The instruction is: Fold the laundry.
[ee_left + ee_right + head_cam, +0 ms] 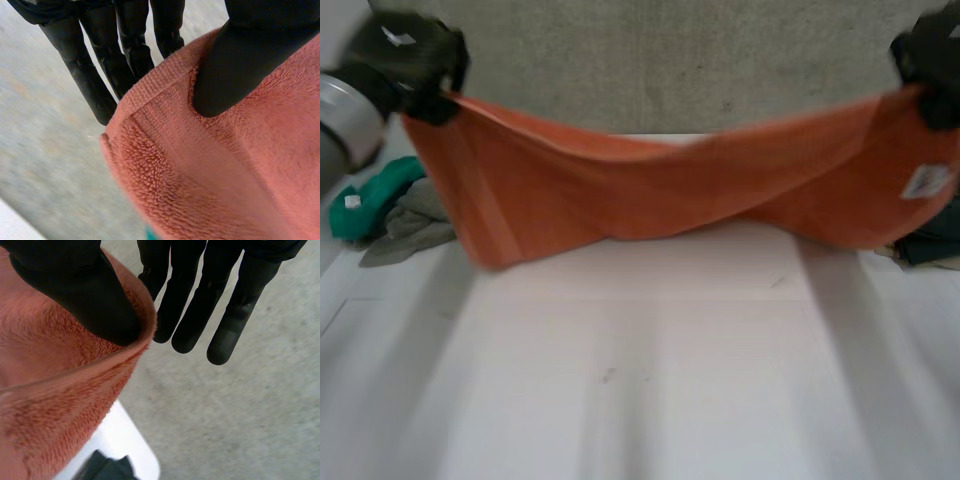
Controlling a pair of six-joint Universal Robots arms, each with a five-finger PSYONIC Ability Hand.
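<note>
Above white table point(640, 380), towel point(670, 195); concrete point(670, 70) beyond.

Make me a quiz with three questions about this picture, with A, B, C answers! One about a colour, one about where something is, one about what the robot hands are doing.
1. What colour is the towel?
A) blue
B) orange
C) white

2. Where is the green cloth?
A) on the table, by the robot's left arm
B) over the towel
C) on the floor

3. How is the towel held?
A) lying flat
B) by one robot hand
C) left robot hand and right robot hand each pinch a top corner

Answers: B, it looks orange in every view; A, it lies beside the left arm; C, each thumb presses towel against fingers.
</note>
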